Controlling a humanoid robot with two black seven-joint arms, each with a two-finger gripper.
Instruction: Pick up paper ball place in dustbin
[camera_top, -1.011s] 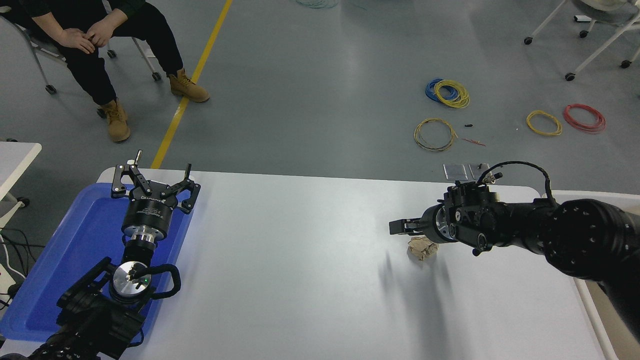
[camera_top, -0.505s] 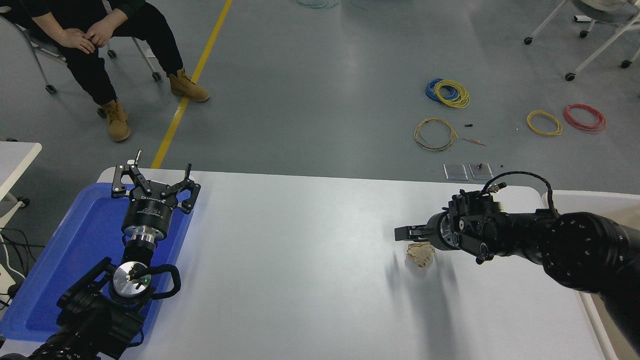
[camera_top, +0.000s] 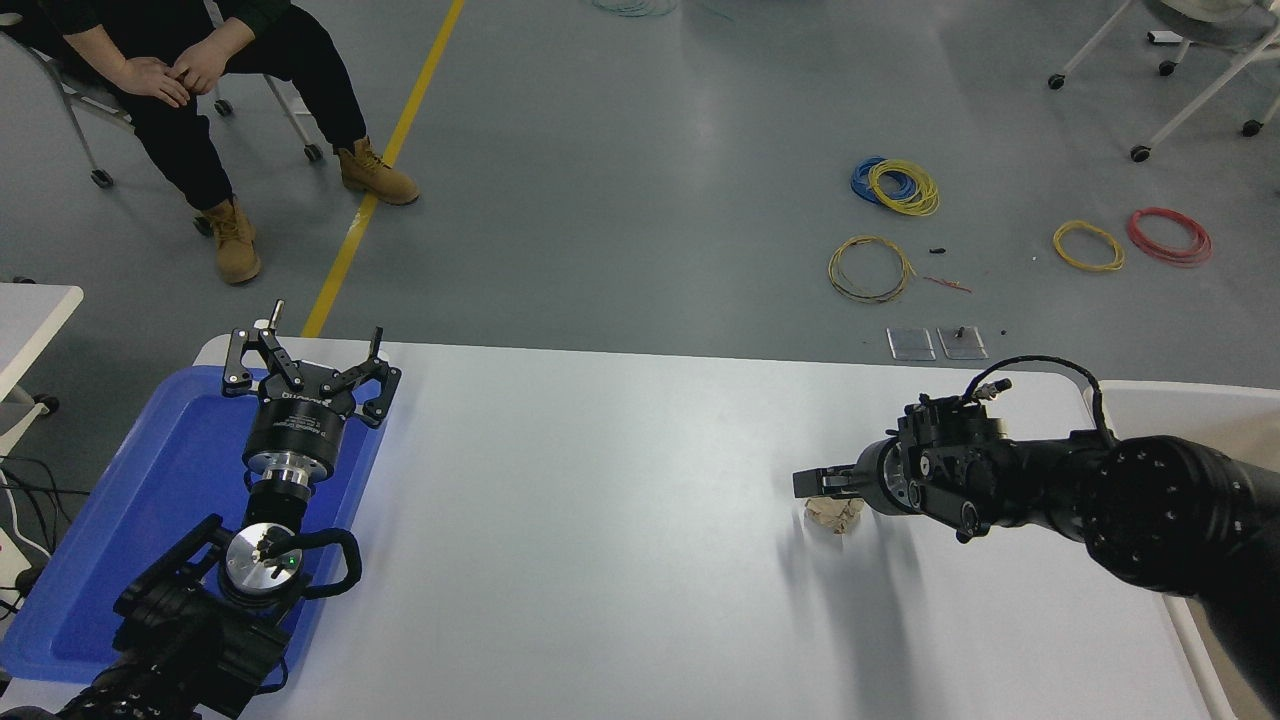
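Observation:
The paper ball (camera_top: 834, 514), a small tan crumpled wad, lies on the white table (camera_top: 600, 520) right of centre. My right gripper (camera_top: 818, 483) points left and hovers just over the ball's top, covering its upper edge; from this side angle its state does not show. The dustbin (camera_top: 1128, 394), with a white rounded rim and beige inside, stands off the table's right end, mostly hidden behind my right arm. My left gripper (camera_top: 306, 352) is parked open over the blue tray (camera_top: 150, 500) at the lower left.
A person sits on a chair (camera_top: 80, 110) beyond the table at the top left. Coils of wire (camera_top: 870, 268) lie on the floor behind the table. A second white table's corner (camera_top: 30, 310) shows at the left edge.
My right gripper has dropped lower and drawn slightly back toward the right, closing the gap above the paper ball. The left arm has not moved.

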